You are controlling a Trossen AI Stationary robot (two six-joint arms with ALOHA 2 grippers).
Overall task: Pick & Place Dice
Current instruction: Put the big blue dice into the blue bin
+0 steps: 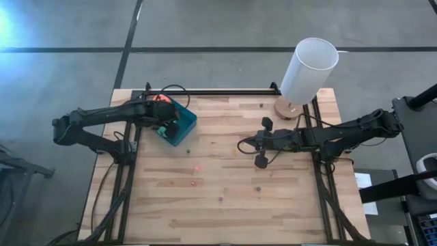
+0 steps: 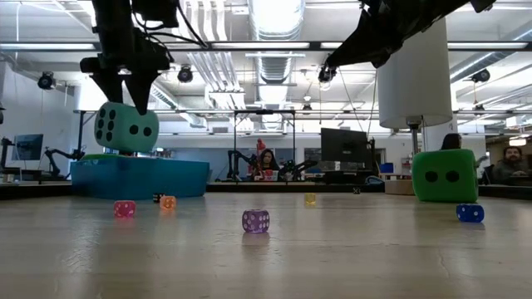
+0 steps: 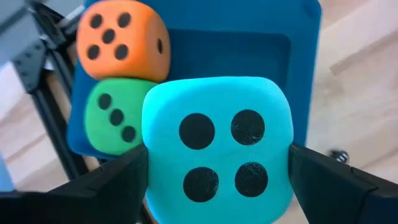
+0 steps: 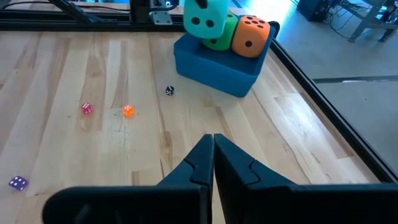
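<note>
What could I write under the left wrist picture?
Left gripper holds a teal die over the blue tray, beside orange and green dice.

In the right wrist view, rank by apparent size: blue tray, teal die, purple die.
1. blue tray
2. teal die, smaller than the tray
3. purple die, far smallest despite being nearest the camera

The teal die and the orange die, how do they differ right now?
The teal die sits between the fingers of the left pincer, above the blue tray; the orange die lies in the tray, untouched. The teal die shows four pips to the left wrist camera, the orange die shows five. The teal die is uppermost in the right wrist view; the orange die is lower, beside a green die. Both are soft-looking cubes with dark pips.
</note>
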